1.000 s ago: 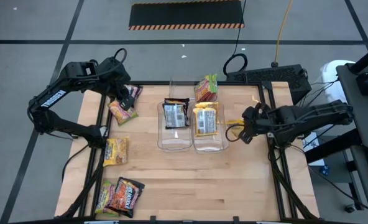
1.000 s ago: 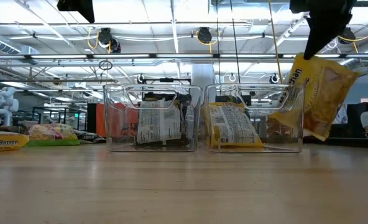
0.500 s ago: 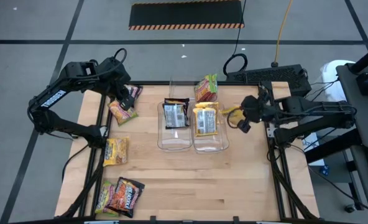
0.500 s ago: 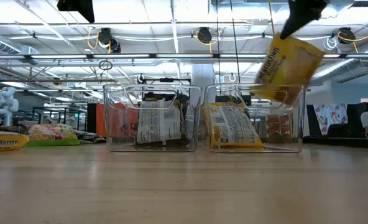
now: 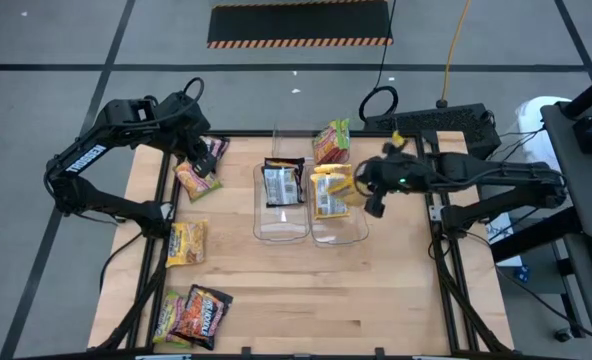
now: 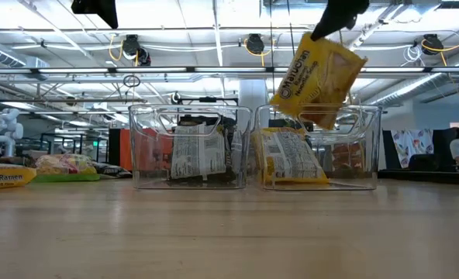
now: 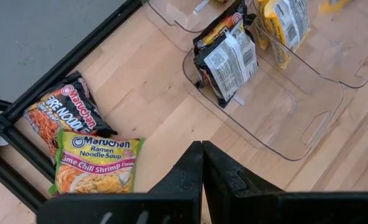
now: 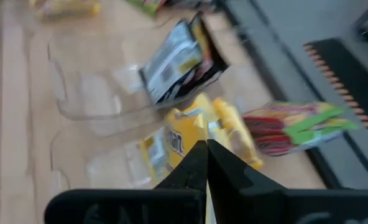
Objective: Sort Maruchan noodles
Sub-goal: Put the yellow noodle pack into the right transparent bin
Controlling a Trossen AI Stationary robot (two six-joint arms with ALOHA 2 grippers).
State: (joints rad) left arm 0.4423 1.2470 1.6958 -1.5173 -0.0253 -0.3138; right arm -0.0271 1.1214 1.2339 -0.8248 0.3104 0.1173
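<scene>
My right gripper (image 5: 368,192) is shut on a yellow Maruchan packet (image 6: 319,75), which is in the air over the right clear bin (image 5: 340,232). That bin holds another yellow packet (image 5: 328,200) standing on edge. The left bin (image 5: 281,228) holds a dark packet (image 5: 283,183). A pink-green packet (image 5: 331,141) lies beyond the bins. My left gripper (image 7: 201,150) is shut and hovers over the table's far left, above a lime-chili packet (image 7: 94,165) and a dark packet (image 7: 61,118). My right gripper pinches the yellow packet by its top edge (image 6: 324,39) between the two fingers, coming from above. The packet hangs tilted below the fingers, lifted clear above the right bin's rim. In the right wrist view the packet (image 8: 187,127) shows just past the shut fingertips.
More packets lie along the table's left side: a yellow one (image 5: 186,243) and a dark and a yellow-pink one at the near-left corner (image 5: 204,312). The two bins stand side by side in the middle. Bare wood (image 5: 376,290) shows on the near right.
My right gripper has carried the yellow packet from the table's right edge toward the left and far side and slightly up, until it is over the right bin. The packet has swung and tilted under the fingers. My left arm has kept still.
</scene>
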